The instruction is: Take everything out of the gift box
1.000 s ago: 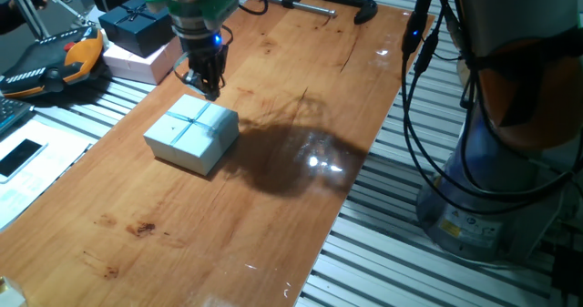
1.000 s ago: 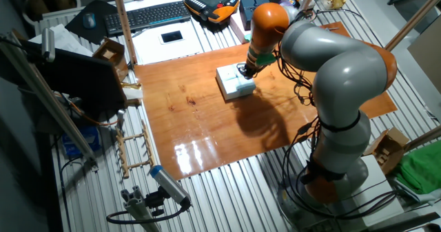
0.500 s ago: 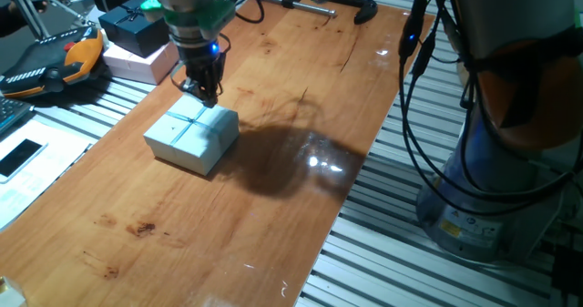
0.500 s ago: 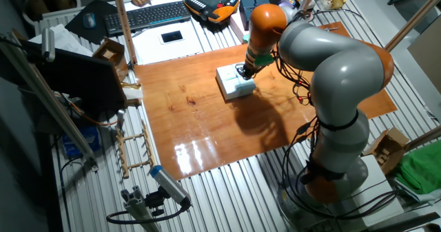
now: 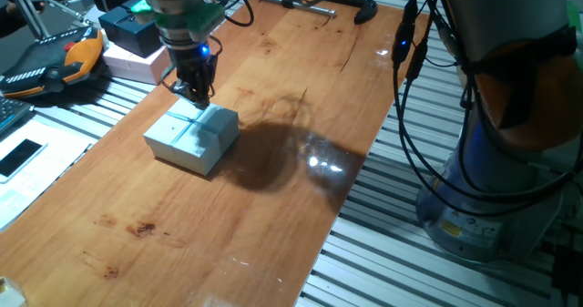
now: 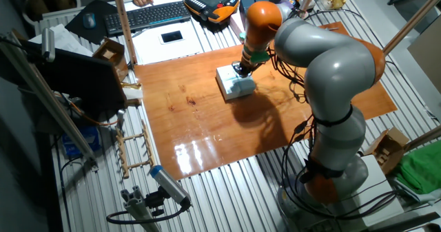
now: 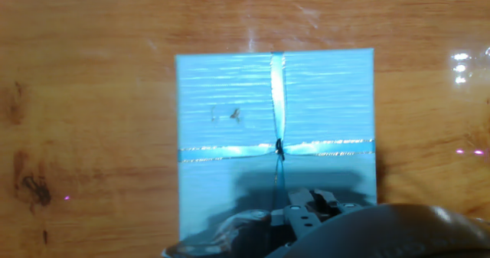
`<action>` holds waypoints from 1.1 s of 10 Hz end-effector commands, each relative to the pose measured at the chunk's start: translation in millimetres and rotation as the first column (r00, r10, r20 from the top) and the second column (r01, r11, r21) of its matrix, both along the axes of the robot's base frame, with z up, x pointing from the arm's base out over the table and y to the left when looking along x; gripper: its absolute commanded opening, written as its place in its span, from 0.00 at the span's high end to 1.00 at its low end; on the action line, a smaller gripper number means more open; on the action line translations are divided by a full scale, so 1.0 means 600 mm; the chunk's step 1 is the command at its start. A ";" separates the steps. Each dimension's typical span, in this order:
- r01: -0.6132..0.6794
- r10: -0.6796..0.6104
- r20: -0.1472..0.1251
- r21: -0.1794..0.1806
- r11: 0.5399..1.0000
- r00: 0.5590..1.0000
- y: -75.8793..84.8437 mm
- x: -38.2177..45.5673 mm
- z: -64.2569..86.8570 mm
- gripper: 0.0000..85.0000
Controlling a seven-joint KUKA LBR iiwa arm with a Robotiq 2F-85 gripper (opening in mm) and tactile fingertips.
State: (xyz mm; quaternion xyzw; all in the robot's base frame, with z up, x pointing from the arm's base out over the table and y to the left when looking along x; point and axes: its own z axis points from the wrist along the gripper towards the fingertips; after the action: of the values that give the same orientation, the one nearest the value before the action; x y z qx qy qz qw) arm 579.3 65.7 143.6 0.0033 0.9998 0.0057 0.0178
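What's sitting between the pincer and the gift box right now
Nothing: in one fixed view the pincer hangs just above the closed gift box, over its far edge, with only air between.

The gift box (image 5: 193, 138) is a pale blue square cardboard box, low and flat-topped, resting flat on the wooden table (image 5: 273, 198). Its matching lid (image 7: 276, 128) is on and closes it fully, so nothing of the inside or of any contents can be seen. A thin shiny ribbon (image 7: 277, 97) crosses the lid in two bands that meet at a small dark knot just right of the lid's middle in the hand view. In one fixed view the box sits at about ten o'clock from the table's centre, turned so one corner points toward the camera. In the other fixed view it (image 6: 231, 86) lies up and to the left of the table's middle.
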 end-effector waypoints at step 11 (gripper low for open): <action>-0.021 0.020 0.016 0.022 1.000 1.000 0.010 -0.019 -0.006 0.99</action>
State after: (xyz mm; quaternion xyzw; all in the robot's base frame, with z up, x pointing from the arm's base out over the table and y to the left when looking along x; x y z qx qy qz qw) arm 567.7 71.7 139.8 -0.0109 0.9995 0.0126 0.0259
